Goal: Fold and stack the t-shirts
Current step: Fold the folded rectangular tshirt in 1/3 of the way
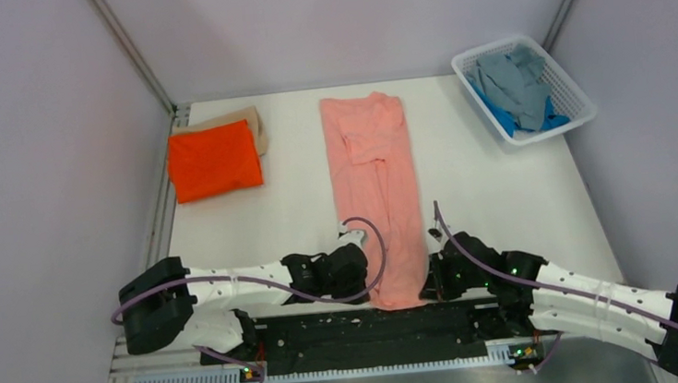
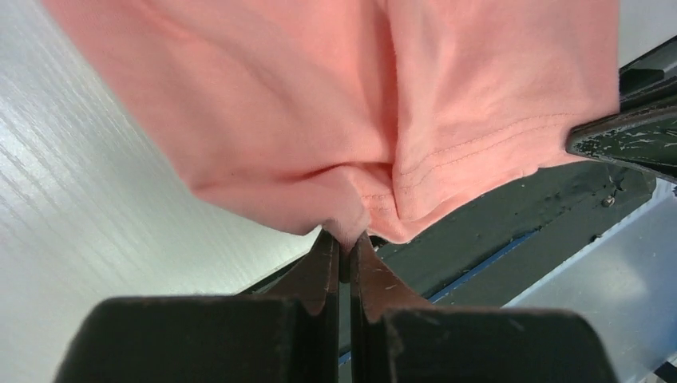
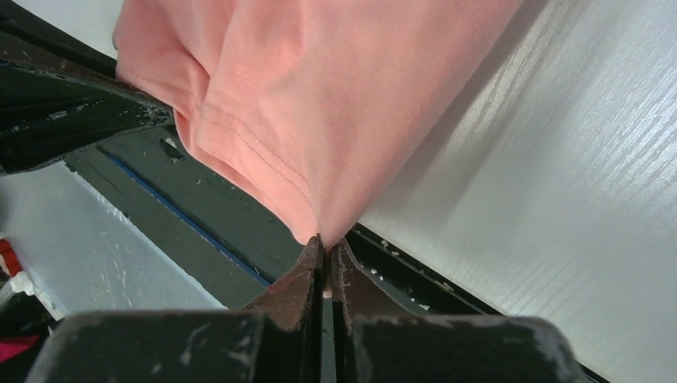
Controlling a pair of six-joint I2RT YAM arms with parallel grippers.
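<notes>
A salmon pink t-shirt point(image 1: 376, 179) lies folded into a long narrow strip down the middle of the table, its near hem at the table's front edge. My left gripper point(image 1: 365, 277) is shut on the hem's left corner point(image 2: 348, 225). My right gripper point(image 1: 428, 279) is shut on the hem's right corner point(image 3: 323, 227). A folded bright orange t-shirt point(image 1: 213, 160) lies on a folded tan t-shirt point(image 1: 238, 121) at the back left. Grey point(image 1: 513, 79) and blue point(image 1: 502, 115) t-shirts lie crumpled in the basket.
A white mesh basket point(image 1: 577, 101) stands at the back right corner. The black base rail point(image 1: 366, 330) runs under the shirt's near hem. Grey walls close the table on three sides.
</notes>
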